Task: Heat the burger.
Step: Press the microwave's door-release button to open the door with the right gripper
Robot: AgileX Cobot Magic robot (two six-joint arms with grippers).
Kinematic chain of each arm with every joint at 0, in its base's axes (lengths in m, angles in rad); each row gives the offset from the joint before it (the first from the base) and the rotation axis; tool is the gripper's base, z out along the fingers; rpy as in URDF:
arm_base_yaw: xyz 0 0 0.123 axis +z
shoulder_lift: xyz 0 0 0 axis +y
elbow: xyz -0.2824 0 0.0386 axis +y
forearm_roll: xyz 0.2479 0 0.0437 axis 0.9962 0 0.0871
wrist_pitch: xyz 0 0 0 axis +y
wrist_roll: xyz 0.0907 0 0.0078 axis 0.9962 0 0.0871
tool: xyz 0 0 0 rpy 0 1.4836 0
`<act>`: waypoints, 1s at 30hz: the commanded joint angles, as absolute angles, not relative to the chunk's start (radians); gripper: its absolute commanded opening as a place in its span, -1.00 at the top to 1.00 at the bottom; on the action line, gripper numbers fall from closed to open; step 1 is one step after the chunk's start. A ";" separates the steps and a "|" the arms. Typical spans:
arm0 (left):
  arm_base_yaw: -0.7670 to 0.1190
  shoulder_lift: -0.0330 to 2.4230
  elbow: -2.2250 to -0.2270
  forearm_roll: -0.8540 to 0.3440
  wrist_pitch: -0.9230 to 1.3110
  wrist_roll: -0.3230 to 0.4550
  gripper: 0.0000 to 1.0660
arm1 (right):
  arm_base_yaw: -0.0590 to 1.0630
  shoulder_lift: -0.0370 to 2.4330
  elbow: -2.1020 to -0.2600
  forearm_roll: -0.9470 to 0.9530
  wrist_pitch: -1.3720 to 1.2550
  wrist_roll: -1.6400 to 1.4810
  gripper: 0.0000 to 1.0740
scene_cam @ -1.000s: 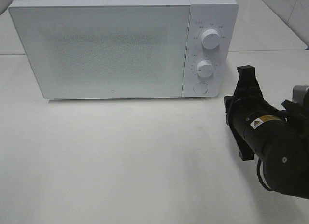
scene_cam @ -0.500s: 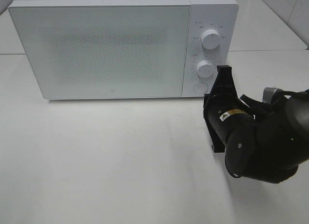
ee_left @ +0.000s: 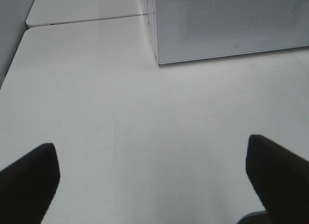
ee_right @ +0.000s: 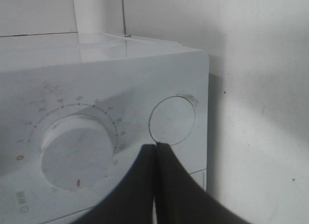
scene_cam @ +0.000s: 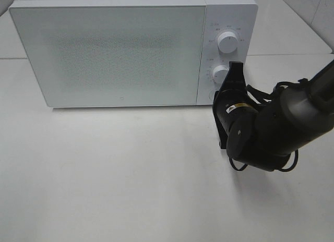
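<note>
White desk (scene_cam: 104,174) with a white microwave (scene_cam: 130,49) standing at the back of it.

We see no burger in any view. It is not on the stretch of desk in front of the microwave. The speckled door (scene_cam: 107,54) is shut and too cloudy to see through, so we cannot tell whether the burger is inside.

Right of the door is a control panel. It has a top dial (scene_cam: 228,42), a lower dial (scene_cam: 221,74) beneath it, and a round button (ee_right: 172,120) at the bottom. We cannot read the dial settings.

On progress, we judge the task to be at an early or middle step. The door is closed, and nothing shows that heating has begun. The button looks like a door release, which would make opening the door the step in hand. Placing the burger, if it is not already inside, and setting the dials would then remain.

The right gripper (ee_right: 155,149) has its fingers pressed together into one narrow point and holds nothing. Its tips sit at the lower rim of the button. We cannot tell whether they touch it or stop just short.

The left gripper (ee_left: 153,173) has its fingers spread wide with nothing between them. It hangs over the desk, with the microwave's front corner ahead of it.
</note>
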State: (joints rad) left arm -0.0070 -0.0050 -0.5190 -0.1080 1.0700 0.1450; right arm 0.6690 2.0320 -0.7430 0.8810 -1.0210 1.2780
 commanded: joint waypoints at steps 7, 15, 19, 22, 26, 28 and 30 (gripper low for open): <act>-0.006 -0.015 -0.516 -0.110 1.071 0.140 -0.83 | 0.652 2.090 -0.806 0.862 -0.991 1.265 1.00; -0.006 -0.010 -0.516 -0.110 1.071 0.140 -0.83 | 0.617 2.138 -0.869 0.857 -0.968 1.255 1.00; -0.006 -0.010 -0.516 -0.110 1.071 0.140 -0.83 | 0.617 2.152 -0.887 0.858 -0.968 1.255 1.00; -0.006 -0.010 -0.516 -0.110 1.071 0.140 -0.83 | 0.617 2.164 -0.902 0.862 -0.977 1.251 1.00; -0.006 -0.010 -0.516 -0.110 1.071 0.140 -0.83 | 0.603 2.174 -0.923 0.865 -0.980 1.241 1.00; -0.006 -0.010 -0.516 -0.110 1.071 0.140 -0.83 | 0.587 2.174 -0.940 0.865 -0.982 1.216 1.00; -0.006 -0.010 -0.516 -0.110 1.071 0.140 -0.83 | 0.582 2.174 -0.954 0.860 -0.992 1.203 1.00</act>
State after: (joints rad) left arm -0.0070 -0.0050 -0.5190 -0.1080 1.0700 0.1450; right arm 0.6000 2.1770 -0.9180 0.8800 -0.9420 1.2380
